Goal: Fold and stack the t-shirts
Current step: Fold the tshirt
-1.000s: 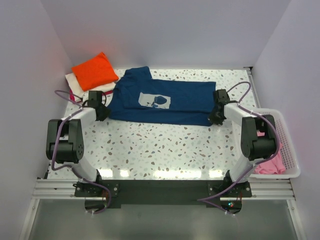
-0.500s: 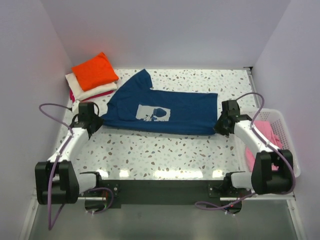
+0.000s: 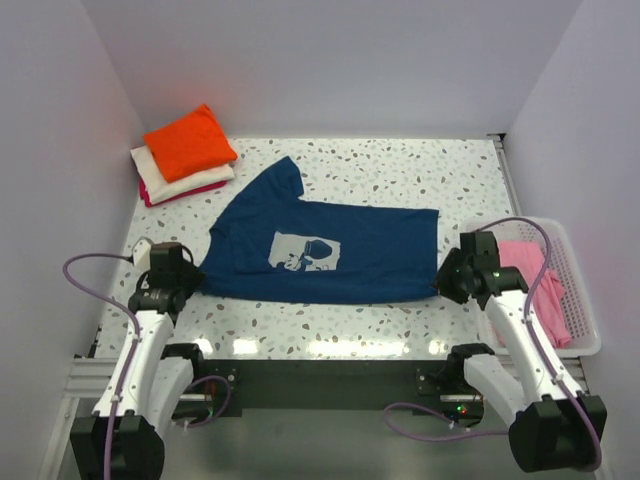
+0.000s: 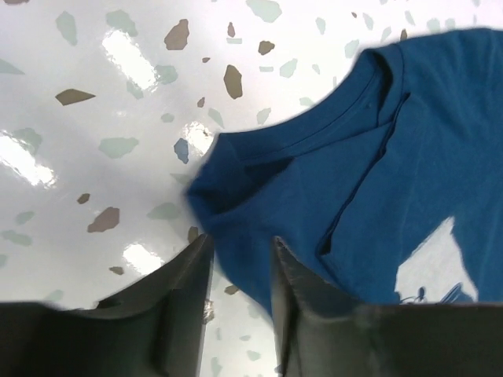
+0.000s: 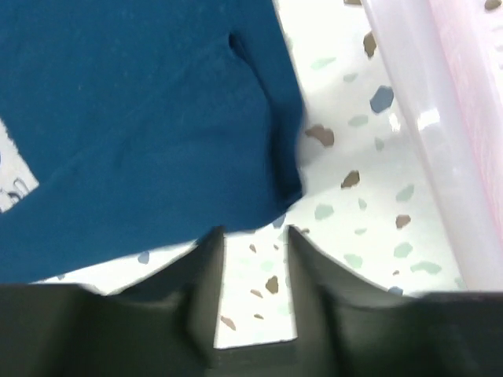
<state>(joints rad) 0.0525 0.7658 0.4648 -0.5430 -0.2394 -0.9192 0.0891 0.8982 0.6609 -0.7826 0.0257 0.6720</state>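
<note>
White arms [image 3: 135,352], black joints [image 3: 168,272], looping purple cables [image 3: 68,278].

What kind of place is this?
Likely a robot test booth: plain white walls box in a speckled table, two robot arms are bolted at its near edge, a navy t-shirt spread before them.
</note>
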